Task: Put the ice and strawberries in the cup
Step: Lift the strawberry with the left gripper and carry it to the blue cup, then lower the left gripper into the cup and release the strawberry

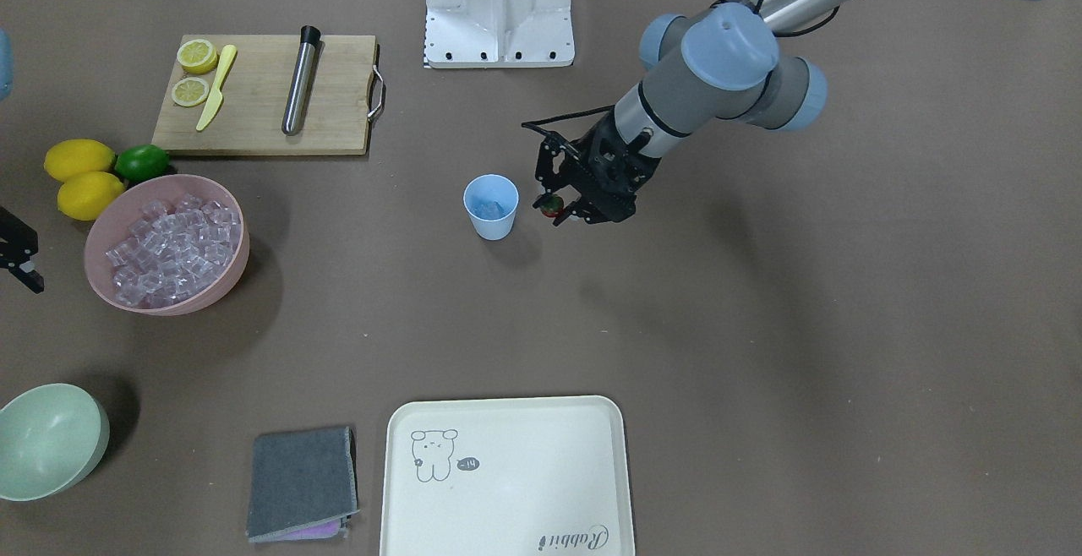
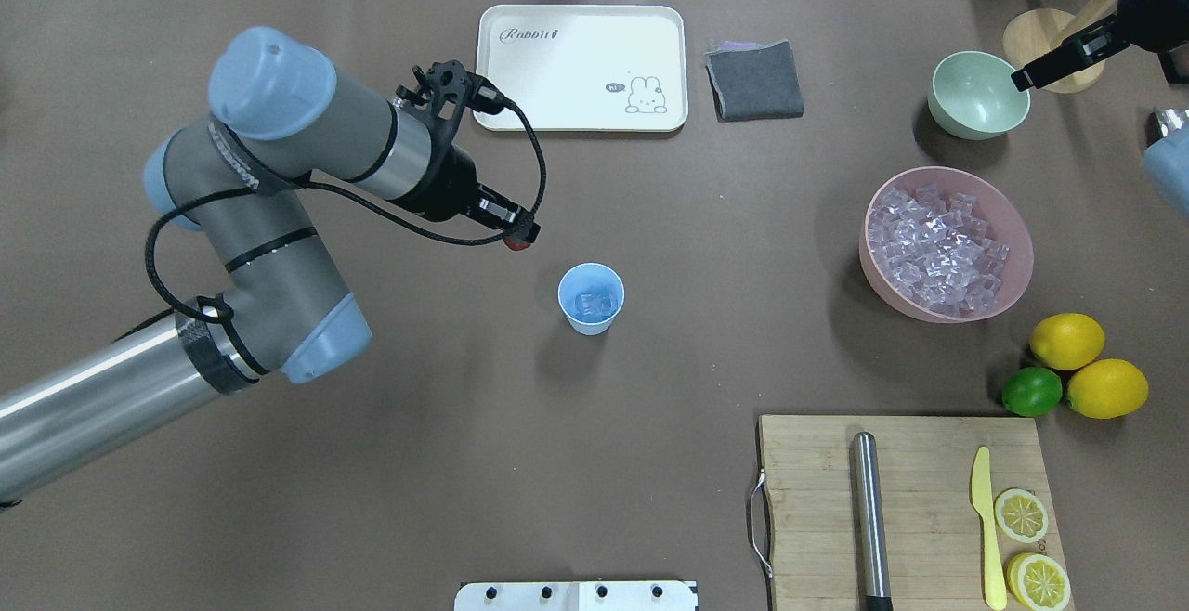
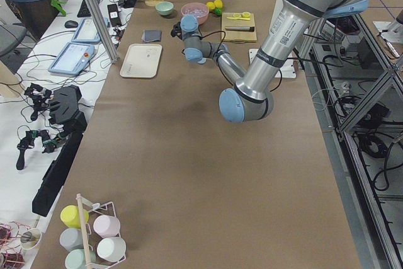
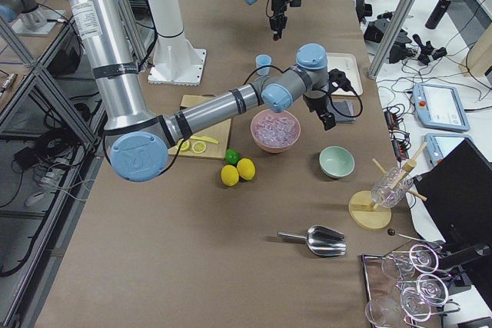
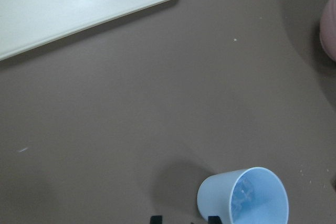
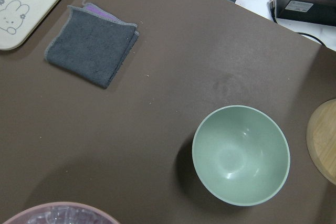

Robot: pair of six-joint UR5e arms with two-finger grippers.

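Note:
The light-blue cup (image 1: 491, 206) (image 2: 591, 298) stands upright mid-table with a few cubes of ice (image 2: 593, 303) inside. My left gripper (image 1: 558, 208) (image 2: 522, 236) hovers just beside the cup, above table level, shut on the small red strawberry (image 1: 552, 205) (image 2: 516, 241). In the left wrist view the cup (image 5: 244, 198) sits at the bottom right, beside the fingertips (image 5: 155, 219); the berry is hidden there. More ice (image 1: 169, 239) (image 2: 943, 244) fills the pink bowl (image 1: 228, 286). My right gripper (image 1: 24, 258) (image 2: 1031, 77) hangs over the pale green bowl (image 2: 977, 96) (image 6: 241, 155); its jaws are unclear.
A cream tray (image 2: 520, 82) and folded grey cloth (image 2: 754, 80) lie at the far side. A cutting board (image 2: 901, 509) carries a steel muddler, yellow knife and lemon slices. Two lemons (image 2: 1066, 340) and a lime (image 2: 1031, 391) sit by the pink bowl.

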